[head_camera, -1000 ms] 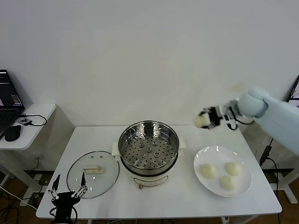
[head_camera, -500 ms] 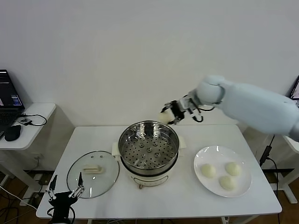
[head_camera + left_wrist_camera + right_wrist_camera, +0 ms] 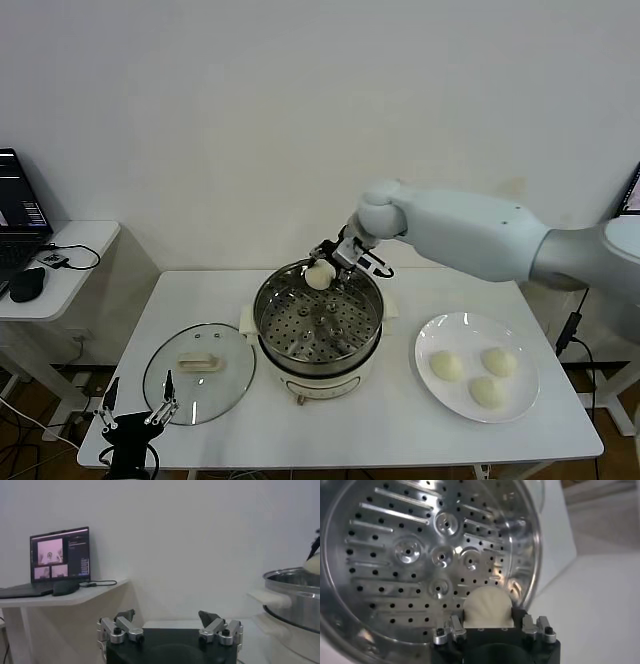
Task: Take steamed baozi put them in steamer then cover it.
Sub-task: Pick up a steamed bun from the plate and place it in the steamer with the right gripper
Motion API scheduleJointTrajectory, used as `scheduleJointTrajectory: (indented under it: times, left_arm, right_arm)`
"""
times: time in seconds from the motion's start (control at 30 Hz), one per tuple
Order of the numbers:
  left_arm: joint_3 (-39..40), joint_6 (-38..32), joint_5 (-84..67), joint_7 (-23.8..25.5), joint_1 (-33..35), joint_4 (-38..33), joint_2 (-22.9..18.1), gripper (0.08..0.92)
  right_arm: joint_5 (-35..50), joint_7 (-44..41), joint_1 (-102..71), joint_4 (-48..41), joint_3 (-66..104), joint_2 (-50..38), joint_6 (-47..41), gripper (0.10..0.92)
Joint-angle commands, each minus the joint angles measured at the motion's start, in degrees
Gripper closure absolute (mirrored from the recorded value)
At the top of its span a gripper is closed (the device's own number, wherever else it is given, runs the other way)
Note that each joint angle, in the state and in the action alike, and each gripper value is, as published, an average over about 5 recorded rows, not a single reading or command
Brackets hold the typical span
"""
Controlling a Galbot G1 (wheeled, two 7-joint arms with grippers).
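One steamed baozi [image 3: 319, 275] sits clamped between the right gripper [image 3: 330, 266] jaws above the steamer [image 3: 318, 318]; left gripper [image 3: 135, 420] jaws spread wide.

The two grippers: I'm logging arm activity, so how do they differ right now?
The right gripper is shut on a baozi, held over the steamer; the left gripper is open and holds nothing. The right one is raised above the pot's far rim, while the left one hovers at the table's near left corner, by the cover. Both have dark bodies with metal fingers.
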Motion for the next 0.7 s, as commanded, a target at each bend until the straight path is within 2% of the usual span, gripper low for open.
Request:
scheduleJointTrajectory:
  times: [0.03, 0.4, 0.6, 0.7]
  left_arm:
    - [-0.12, -0.26, 0.17, -0.06, 0.37, -0.31, -0.03, 0.177]
    - [-0.18, -0.78, 0.37, -0.17, 0.64, -0.39, -0.02, 0.177]
    - [-0.16, -0.76, 0.38, -0.2, 0.64, -0.55, 0.0, 0.177]
    - [-0.16, -0.74, 0.37, -0.19, 0.71, -0.59, 0.12, 0.177]
  right_arm:
    - [-12.2, 1.52, -3.14, -6.07, -0.85, 5.13, 7.75, 0.423]
    - [-12.12, 2.3, -4.23, -6.34, -0.88, 5.55, 8.35, 0.412]
    - [-10.35, 2.87, -2.02, -5.15, -0.42, 4.91, 8.91, 0.274]
    - [-4.79, 0.82, 1.6, -2.04, -0.68, 3.15, 6.6, 0.218]
